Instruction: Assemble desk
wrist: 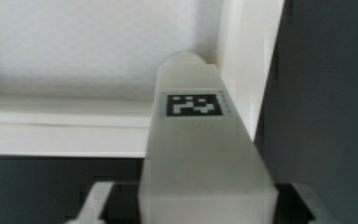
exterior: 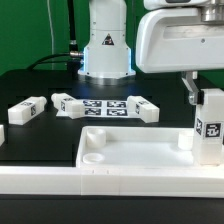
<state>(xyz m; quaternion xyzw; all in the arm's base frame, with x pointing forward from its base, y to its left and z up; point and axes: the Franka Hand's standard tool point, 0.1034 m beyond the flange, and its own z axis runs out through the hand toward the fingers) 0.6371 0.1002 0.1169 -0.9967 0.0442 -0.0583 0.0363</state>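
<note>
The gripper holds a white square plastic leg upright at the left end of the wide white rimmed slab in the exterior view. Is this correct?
Only the side is wrong. The exterior view shows the gripper holding the white square plastic leg upright at that view's right end of the wide white rimmed slab.

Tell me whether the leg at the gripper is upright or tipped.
Upright: in the exterior view the leg stands on end under the gripper, its long sides vertical, at the desk slab's corner.
</note>
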